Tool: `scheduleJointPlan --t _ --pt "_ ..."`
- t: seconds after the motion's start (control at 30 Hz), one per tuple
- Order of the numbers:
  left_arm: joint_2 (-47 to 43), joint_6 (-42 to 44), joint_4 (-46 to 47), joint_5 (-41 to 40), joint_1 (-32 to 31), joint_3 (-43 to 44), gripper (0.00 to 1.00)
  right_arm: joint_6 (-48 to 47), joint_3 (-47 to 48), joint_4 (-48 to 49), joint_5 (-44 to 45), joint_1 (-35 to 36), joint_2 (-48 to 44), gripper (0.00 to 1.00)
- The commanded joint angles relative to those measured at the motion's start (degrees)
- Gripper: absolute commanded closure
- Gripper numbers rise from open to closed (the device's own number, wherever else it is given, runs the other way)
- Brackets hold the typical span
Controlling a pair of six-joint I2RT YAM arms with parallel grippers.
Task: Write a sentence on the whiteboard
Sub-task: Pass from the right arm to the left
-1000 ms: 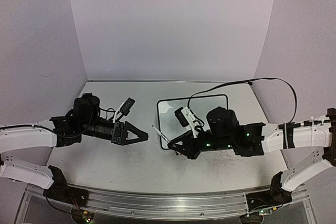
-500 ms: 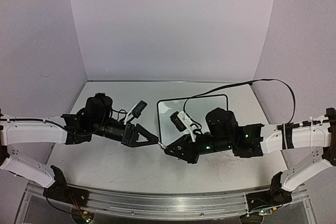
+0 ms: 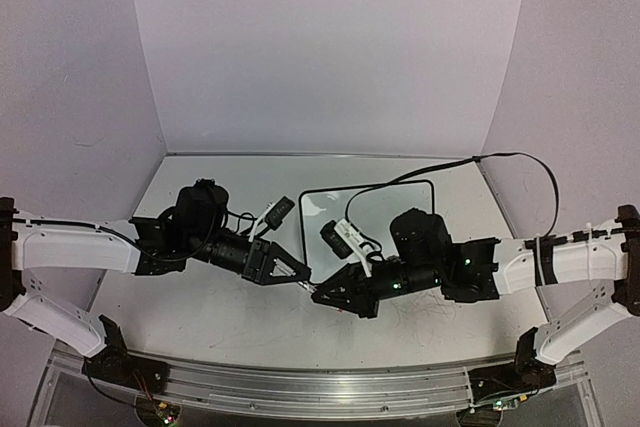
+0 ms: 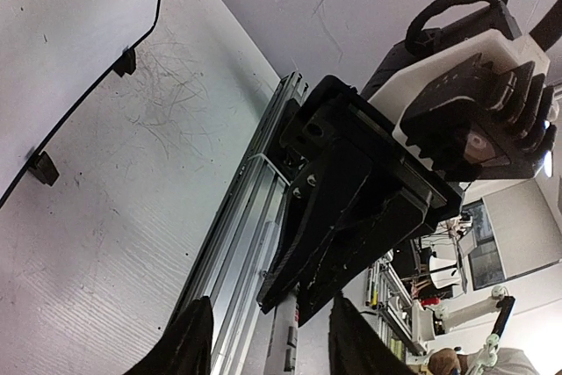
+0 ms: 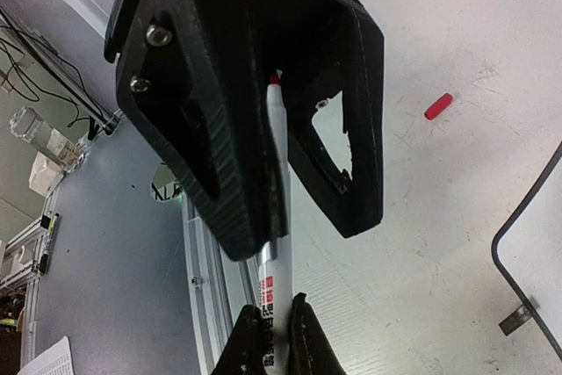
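The whiteboard, white with a thin black frame, lies flat behind both grippers; part of it and its frame and feet show in the left wrist view. My right gripper is shut on the lower body of a white marker, whose red tip is bare. My left gripper straddles the marker's upper half. Its jaws are open: one finger lies against the marker, the other stands apart.
A red marker cap lies loose on the scuffed white tabletop. The metal rail runs along the near edge. A black cable arcs over the board's back right. Purple walls enclose the table.
My left arm has swung right until its jaws enclose the marker, and they have narrowed. My right gripper has shifted slightly left and nearer with the marker.
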Motion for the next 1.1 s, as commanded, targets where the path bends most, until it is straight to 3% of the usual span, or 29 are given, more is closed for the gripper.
scheduleJointPlan --t 0.0,0.3,0.4,0.5,0.6,0.8,1.07 --pt "-0.03 0.73 2.54 1.14 -0.05 2.49 0.62 -1.82 -0.81 1.21 -0.59 0.32 -0.35 1.00" --pt "-0.48 1.08 2.53 2.32 -0.03 1.68 0.84 -2.38 -1.40 0.27 0.72 0.36 -1.70 1.00" --pt "-0.48 1.14 2.54 2.83 -0.04 1.38 0.84 -2.38 -1.58 0.23 1.16 0.33 -2.08 1.00" --pt "-0.77 1.21 2.53 3.21 -0.04 0.93 0.76 -2.38 -1.68 0.24 1.51 0.33 -2.41 1.00" --pt "-1.04 1.26 2.54 3.37 -0.04 0.60 0.73 -2.45 -1.61 0.23 1.76 0.35 -2.45 1.00" --pt "-0.26 1.51 2.54 5.02 -0.04 0.59 0.80 -2.54 -1.38 0.23 2.02 0.31 -2.23 1.00" --pt "0.35 2.33 2.48 5.03 -0.01 0.64 1.00 -1.83 -1.64 0.26 4.11 0.34 -2.76 1.00"
